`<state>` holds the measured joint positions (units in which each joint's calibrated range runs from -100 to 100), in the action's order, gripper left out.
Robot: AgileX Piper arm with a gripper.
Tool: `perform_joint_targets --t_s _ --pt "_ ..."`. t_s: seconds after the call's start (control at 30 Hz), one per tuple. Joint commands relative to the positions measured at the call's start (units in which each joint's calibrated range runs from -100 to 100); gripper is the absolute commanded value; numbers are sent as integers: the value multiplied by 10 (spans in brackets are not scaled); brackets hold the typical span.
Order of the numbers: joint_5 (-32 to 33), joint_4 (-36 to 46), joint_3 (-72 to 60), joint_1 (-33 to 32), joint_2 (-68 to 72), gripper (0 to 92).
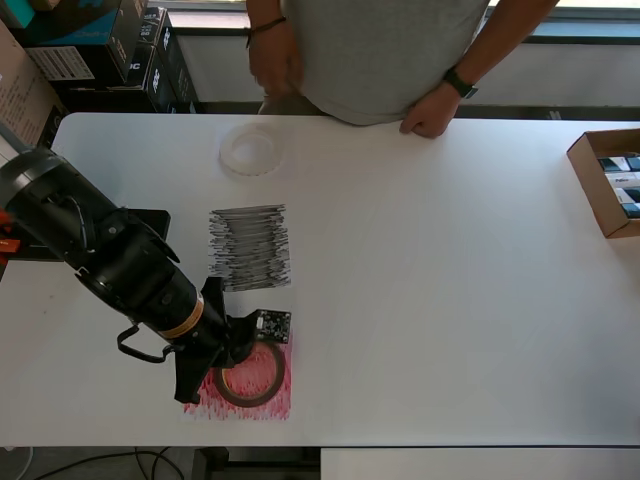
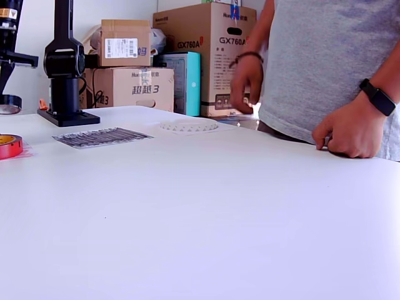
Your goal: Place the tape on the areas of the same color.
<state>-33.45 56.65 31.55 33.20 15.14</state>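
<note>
While the red tape (image 1: 250,373) lies on the red sheet (image 1: 268,402), the gripper (image 1: 240,352) hovers at its left rim; whether it grasps, I cannot tell.

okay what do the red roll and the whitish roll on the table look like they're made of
Red roll: glossy dark-red plastic tape, it seems, wound on a yellowish, probably cardboard core. Whitish roll: translucent, milky tape, likely plastic; the white table shows faintly through it.
</note>
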Motion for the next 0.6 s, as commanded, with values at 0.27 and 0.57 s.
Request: perform_joint_targets --t_s 0.27,0.57 --pt "87 -1 -77 -145 -78 0" --pt "158 -9 -5 -300 -63 0"
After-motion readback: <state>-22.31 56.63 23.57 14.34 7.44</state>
